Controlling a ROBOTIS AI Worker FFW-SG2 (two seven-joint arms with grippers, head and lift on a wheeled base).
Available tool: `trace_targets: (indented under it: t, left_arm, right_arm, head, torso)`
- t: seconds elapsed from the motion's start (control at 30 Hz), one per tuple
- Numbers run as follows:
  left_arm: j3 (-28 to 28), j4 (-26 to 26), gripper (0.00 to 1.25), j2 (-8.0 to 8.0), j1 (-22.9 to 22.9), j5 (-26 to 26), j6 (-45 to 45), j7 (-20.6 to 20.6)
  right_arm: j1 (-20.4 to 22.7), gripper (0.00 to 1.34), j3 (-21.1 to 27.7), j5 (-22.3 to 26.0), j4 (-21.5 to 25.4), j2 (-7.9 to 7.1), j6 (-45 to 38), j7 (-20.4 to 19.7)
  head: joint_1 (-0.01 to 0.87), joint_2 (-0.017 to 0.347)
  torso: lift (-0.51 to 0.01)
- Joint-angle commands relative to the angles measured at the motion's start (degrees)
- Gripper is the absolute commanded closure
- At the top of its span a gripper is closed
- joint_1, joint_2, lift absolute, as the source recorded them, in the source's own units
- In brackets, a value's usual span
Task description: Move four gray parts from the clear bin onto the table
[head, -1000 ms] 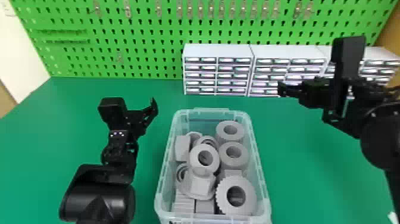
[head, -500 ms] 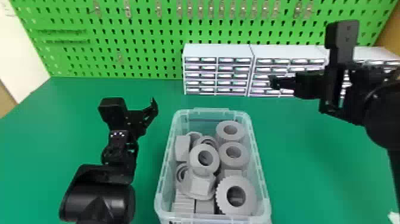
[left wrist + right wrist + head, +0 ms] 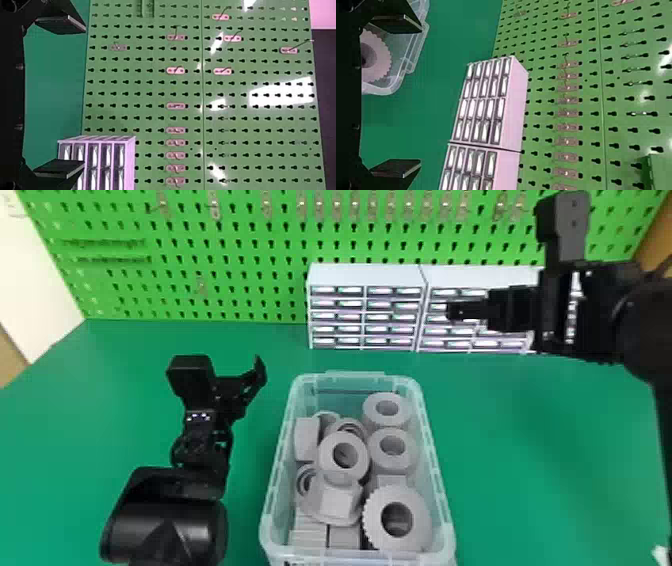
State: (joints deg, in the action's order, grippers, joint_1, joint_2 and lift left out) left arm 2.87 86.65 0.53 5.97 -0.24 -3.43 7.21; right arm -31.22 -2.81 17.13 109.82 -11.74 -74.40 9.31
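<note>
Parts [image 3: 344,477], all gray, lie heaped in the clear bin [image 3: 355,377], which stands on the green table [image 3: 525,450]. My right pincer [image 3: 457,311] is released, its two fingers spread with nothing between them, and I have it off the bin's far right corner, before the white drawers [image 3: 367,310]. My left pincer [image 3: 258,371], also spread and empty, hangs near the bin's left side.
</note>
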Motion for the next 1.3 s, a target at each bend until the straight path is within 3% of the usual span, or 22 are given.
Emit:
trace_targets:
  t: [0.0,0.7,1.27]
  left_arm:
    - [-0.06,0.01,0.10,0.00,0.00,-0.02,0.00,0.00]
    - [0.12,0.01,0.10,0.00,0.00,-0.11,0.00,0.00]
    - [0.03,-0.08,0.10,0.00,0.00,-0.37,0.00,0.00]
  right_arm:
    - [-2.53,0.11,-0.70,0.19,-2.85,0.14,-1.27,0.00]
    - [-11.49,0.11,-9.84,0.89,-18.15,1.37,-1.63,0.00]
    - [-13.78,0.11,-16.79,2.56,-26.67,1.89,1.98,0.09]
  head:
    - [0.693,0.072]
    - [0.693,0.072]
    - [0.693,0.072]
  torso:
    - [-0.052]
    - [-0.052]
    - [-0.052]
